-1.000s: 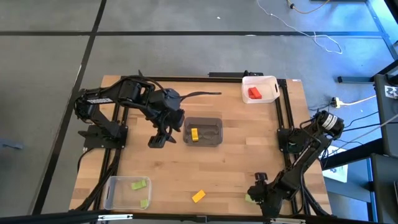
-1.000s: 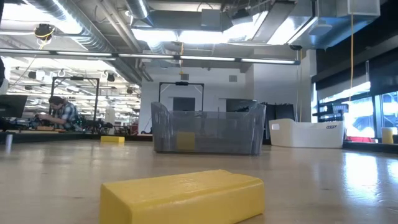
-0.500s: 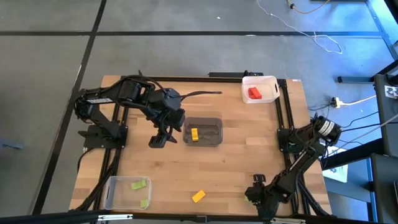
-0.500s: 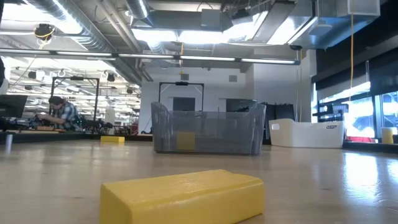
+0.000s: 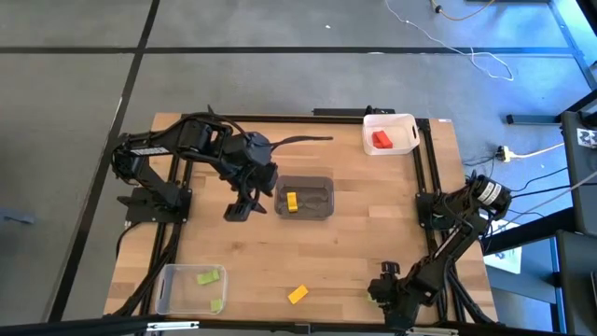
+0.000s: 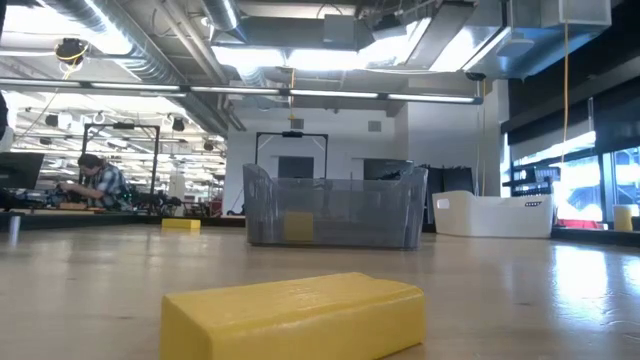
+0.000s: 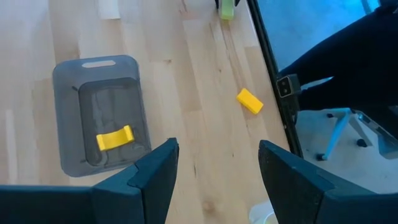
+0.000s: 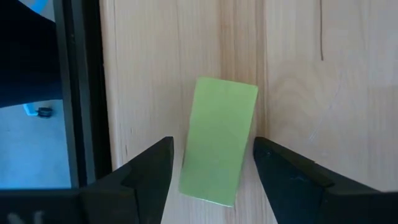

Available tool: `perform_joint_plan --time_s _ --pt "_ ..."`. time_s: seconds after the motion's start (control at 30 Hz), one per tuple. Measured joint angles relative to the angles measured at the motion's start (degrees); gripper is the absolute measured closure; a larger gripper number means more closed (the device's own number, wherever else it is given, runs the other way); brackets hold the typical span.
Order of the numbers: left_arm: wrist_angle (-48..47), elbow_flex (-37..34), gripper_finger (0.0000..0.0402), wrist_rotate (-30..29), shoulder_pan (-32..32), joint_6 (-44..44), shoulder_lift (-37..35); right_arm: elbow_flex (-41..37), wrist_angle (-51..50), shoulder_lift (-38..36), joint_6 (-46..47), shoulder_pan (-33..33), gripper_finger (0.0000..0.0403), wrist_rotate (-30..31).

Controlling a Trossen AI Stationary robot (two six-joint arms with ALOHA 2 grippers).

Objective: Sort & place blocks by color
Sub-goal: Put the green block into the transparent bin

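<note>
Right wrist view: open right gripper [image 8: 211, 171] straddles a light green rectangular block [image 8: 218, 140] beside the table's black frame rail [image 8: 78, 93]; squaring with its tilt before closing looks wise.

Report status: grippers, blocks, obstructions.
Right gripper open, straddling green block at table edge. Left gripper open, empty, beside grey bin. Yellow block loose. Nothing in the way.

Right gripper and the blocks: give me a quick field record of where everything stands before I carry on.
right gripper: open, astride a green block at the table's near right edge
left gripper: open, empty, beside the grey bin
grey bin: one yellow block
white bin: one red block
clear bin: two green blocks
loose yellow block: on the table
</note>
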Motion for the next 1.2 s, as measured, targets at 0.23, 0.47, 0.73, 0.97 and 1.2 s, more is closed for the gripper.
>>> perform_joint_plan --time_s 0.23,0.47,0.73,0.97,1.2 --pt "0.0 0.0 0.0188 -0.53 0.0 0.06 0.02 -0.05 0.28 0.07 1.75 0.1 0.0174 0.29" --pt "0.0 0.0 0.0188 -0.53 0.0 0.06 0.02 -0.15 0.32 0.07 2.74 0.18 0.0198 0.51" --pt "-0.02 0.0 0.0188 -0.56 0.0 0.08 0.02 -0.03 -1.32 0.15 2.72 0.24 0.0275 2.43" --pt "0.06 0.0 0.0188 -1.18 -0.02 -0.74 0.02 -0.07 -3.91 0.31 -1.86 -0.21 0.0278 8.71" --pt "0.37 0.0 0.0188 -5.37 0.64 -8.49 0.02 -0.14 -8.54 0.33 -5.1 -3.3 0.0277 14.22"
